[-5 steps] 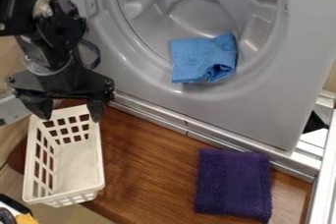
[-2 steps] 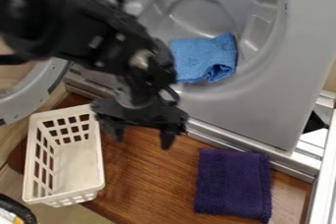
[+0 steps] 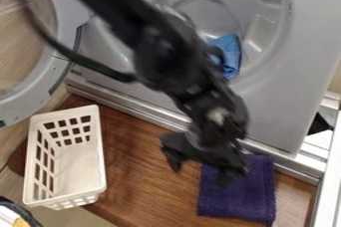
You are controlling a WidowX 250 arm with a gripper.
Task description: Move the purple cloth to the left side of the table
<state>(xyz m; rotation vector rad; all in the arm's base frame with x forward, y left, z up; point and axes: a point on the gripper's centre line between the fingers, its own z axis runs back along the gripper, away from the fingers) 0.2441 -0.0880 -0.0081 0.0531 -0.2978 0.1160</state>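
Note:
The black gripper (image 3: 201, 175) hangs over the wooden table, its two fingers spread apart with nothing visible between them. One finger is over the upper left part of the purple cloth (image 3: 241, 196), the other over bare wood to the cloth's left. The cloth lies folded flat at the lower right of the table (image 3: 143, 171), its upper left part hidden behind the gripper.
A white slotted basket (image 3: 79, 171) stands at the table's left end. Behind the table is a grey washer-like panel (image 3: 279, 96) with a blue cloth (image 3: 230, 54) in its hollow. A round door (image 3: 63, 79) is at upper left, a metal rail at right.
The arm and gripper have swung from the upper left, above the basket, rightward and down to the purple cloth. The arm now covers part of the blue cloth. Neither cloth has moved.

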